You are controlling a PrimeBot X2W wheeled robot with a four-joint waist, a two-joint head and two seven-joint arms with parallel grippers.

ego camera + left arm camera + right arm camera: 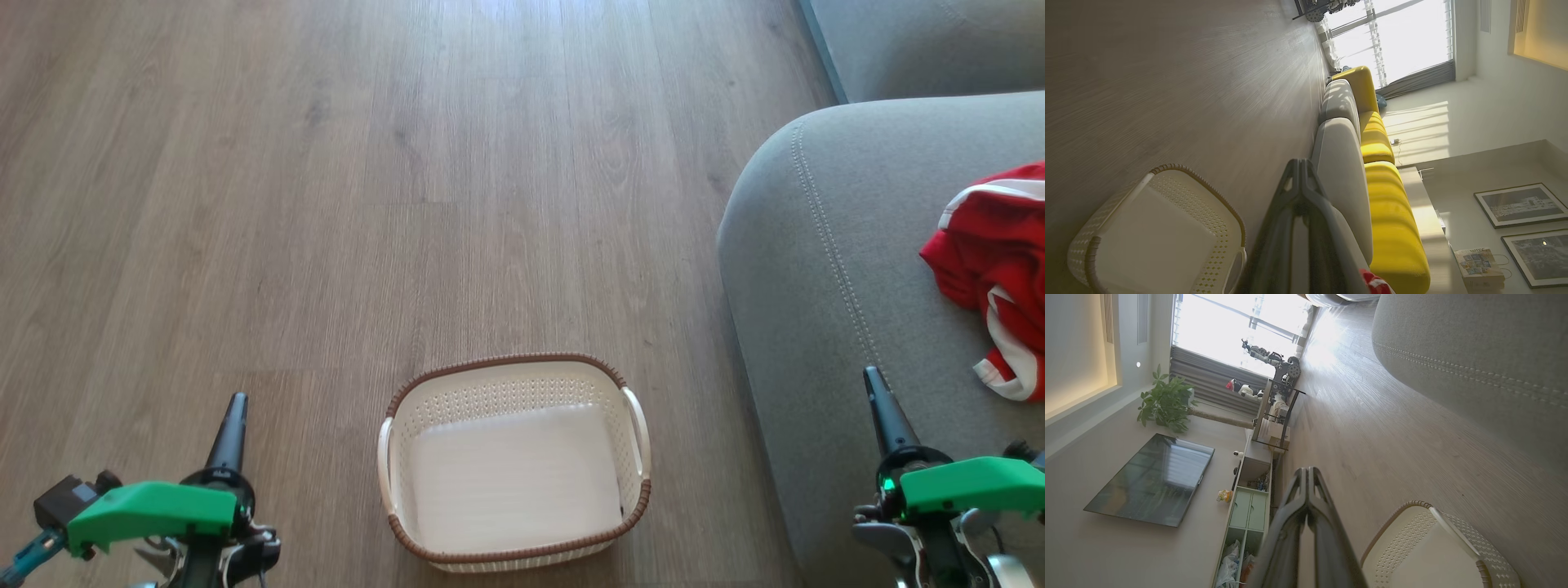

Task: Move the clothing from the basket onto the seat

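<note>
The basket point(514, 474) is pictured empty on the wooden floor point(326, 204), its pale bottom bare. The clothing point(992, 245) is seen to the right of the basket and farther from the robot, heaped on the seat point(816, 286), the grey cushion whose rounded, double-stitched edge lies near the basket's right handle. The transfer is judged to be complete, or close to it, which would explain how the arms are held. The left gripper point(237, 398) is parked well to the left of the basket and the right gripper point(872, 374) to its right, over the cushion's front. Each is closed on nothing, the dark fingers being pressed together from base to tip in both wrist views, and neither is touching basket or cloth. The basket's long axis is laid across the robot's front, one handled end turned toward the seat, so that a short carry to the right would be enough for anything lifted out. The clothing is left as a crumpled red mound with no clear facing. Its longer run is stretched away from the robot, roughly square to the basket's long axis, with striped white trim at the far end and a white-edged hem at the near end. Part of it is cut off by the frame, and it cannot be told whether one garment or two are bundled there.
</note>
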